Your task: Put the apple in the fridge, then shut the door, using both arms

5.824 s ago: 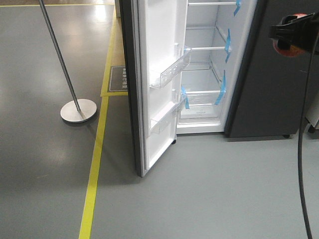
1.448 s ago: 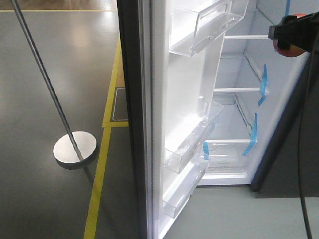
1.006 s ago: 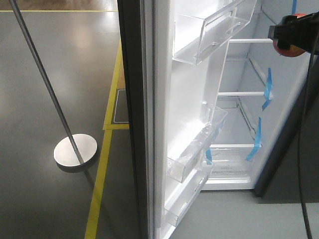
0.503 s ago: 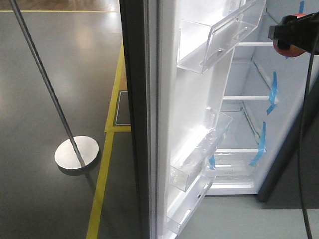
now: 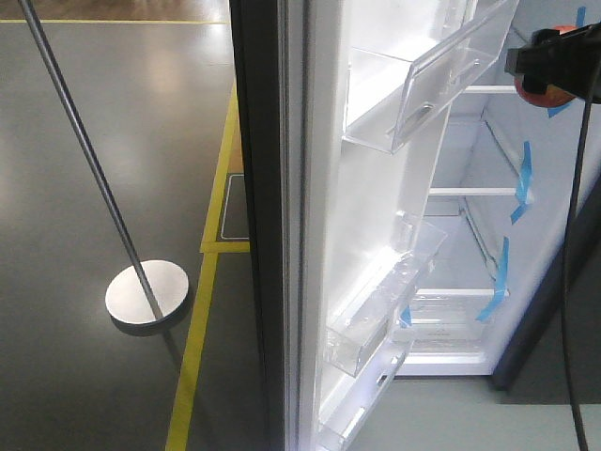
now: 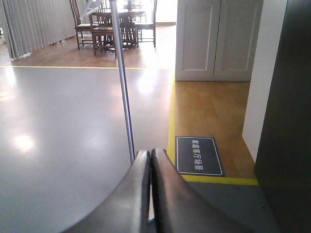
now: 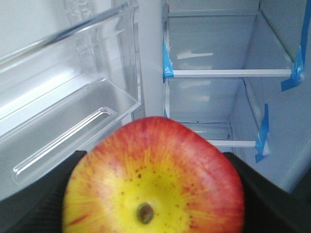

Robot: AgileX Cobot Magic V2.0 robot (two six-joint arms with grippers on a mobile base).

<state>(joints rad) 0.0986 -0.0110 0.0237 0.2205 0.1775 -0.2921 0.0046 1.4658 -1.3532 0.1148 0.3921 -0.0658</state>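
Red-and-yellow round apple (image 5: 547, 94) gripped at the open dark grey fridge (image 5: 470, 141).
Front: black right gripper (image 5: 554, 64) clamps the apple beside the white-lined door (image 5: 362, 216). Left wrist: left gripper (image 6: 150, 154) has fingers (image 6: 136, 184) pressed together, empty. Right wrist: apple (image 7: 153, 184) sits between the pads (image 7: 257, 189), facing blue-taped shelves (image 7: 228, 73).

The dark floor sign (image 6: 199, 155) carries white Chinese characters, reading 家庭客厅场景.

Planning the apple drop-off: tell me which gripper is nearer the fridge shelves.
Right. The right gripper, shut on the apple, faces the shelves directly ahead of it. The left gripper, shut, points away at the floor and pole, with no shelf in its view.
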